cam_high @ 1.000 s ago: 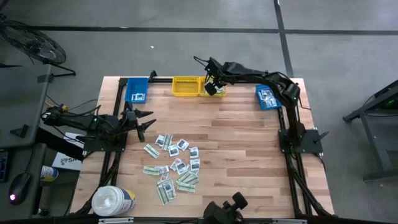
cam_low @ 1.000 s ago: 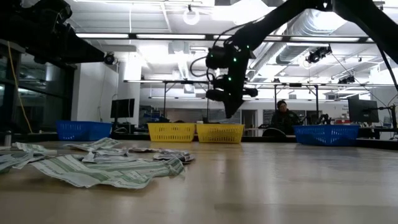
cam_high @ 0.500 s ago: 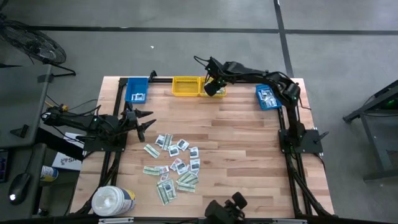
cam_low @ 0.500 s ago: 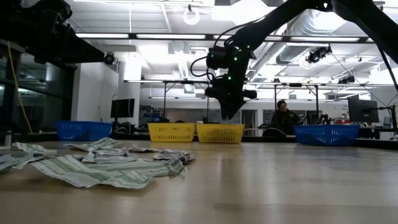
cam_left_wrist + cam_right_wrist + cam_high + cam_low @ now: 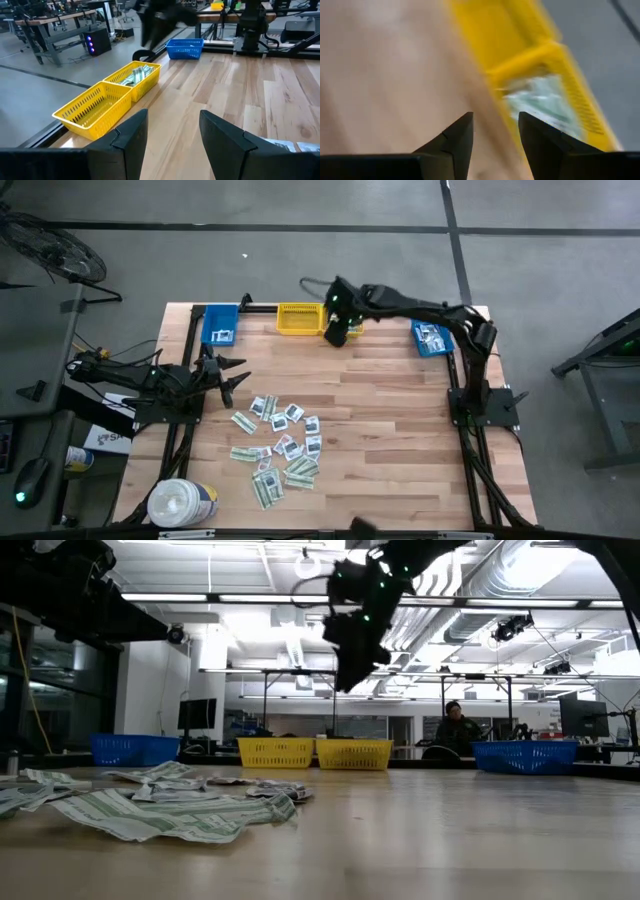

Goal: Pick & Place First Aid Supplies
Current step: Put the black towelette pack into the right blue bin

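High view, right gripper point(image 5: 336, 332): mine hangs by the near edge of the yellow bins point(image 5: 300, 319), at 12 o'clock of the table point(image 5: 400, 410). Nothing is seen in it.
High view, supplies: the loose packets point(image 5: 280, 442) lie at about 7 o'clock of the table's middle, well apart from my right gripper. A few sit in the left blue bin point(image 5: 221, 325) and the right blue bin point(image 5: 430, 338).
High view, left gripper point(image 5: 232, 377): waits at 9 o'clock, just beside the pile's 10 o'clock edge.
Low view: my right gripper point(image 5: 345, 660) is high above the yellow bins point(image 5: 315, 753), clear of their rims. Packets point(image 5: 170, 805) rest flat, some curled at the edges.
Left wrist view: fingers point(image 5: 132, 137) spread apart, empty. 1 yellow bin point(image 5: 135, 80) holds pale green-white strips.
Right wrist view: fingers point(image 5: 457, 140) parted with nothing between; a strip point(image 5: 545, 102) lies inside the yellow bin point(image 5: 560, 65).
Step, my judgement: the drop looks done, so next comes the reach for 1 more packet.
Doing it well: travel high, descend over an outlying packet, pinch 1 raised edge, and keep clear of the waiting left arm.
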